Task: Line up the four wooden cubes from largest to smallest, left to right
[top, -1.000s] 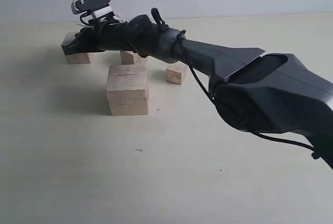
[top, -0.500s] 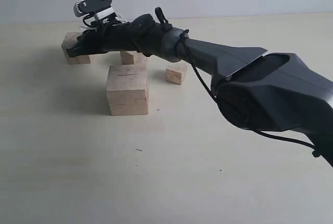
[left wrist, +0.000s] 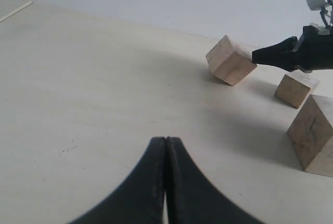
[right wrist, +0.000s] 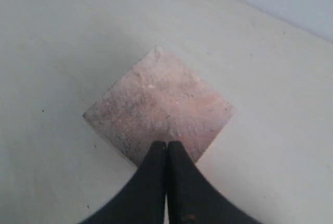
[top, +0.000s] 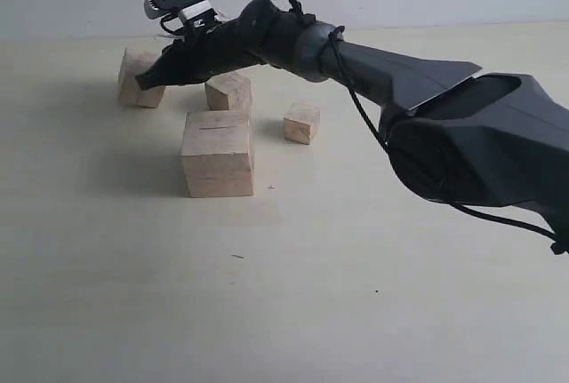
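On the pale table (top: pixel 133 294) sit four bare light-wood cubes. The largest cube (top: pixel 218 154), with a thin dark slit on its top face, stands nearest the exterior camera. Behind it are the mid-sized cube (top: pixel 229 91), the smallest cube (top: pixel 302 123) to the right, and the far-left cube (top: pixel 127 70). Only the right wrist view shows that far-left cube's speckled, grainy top. The left wrist view shows it side-on, with the right gripper (top: pixel 140 86) at its corner, jaws pressed together. The left gripper (left wrist: pixel 165 148), also closed and holding nothing, hovers over bare table, well apart from the cubes.
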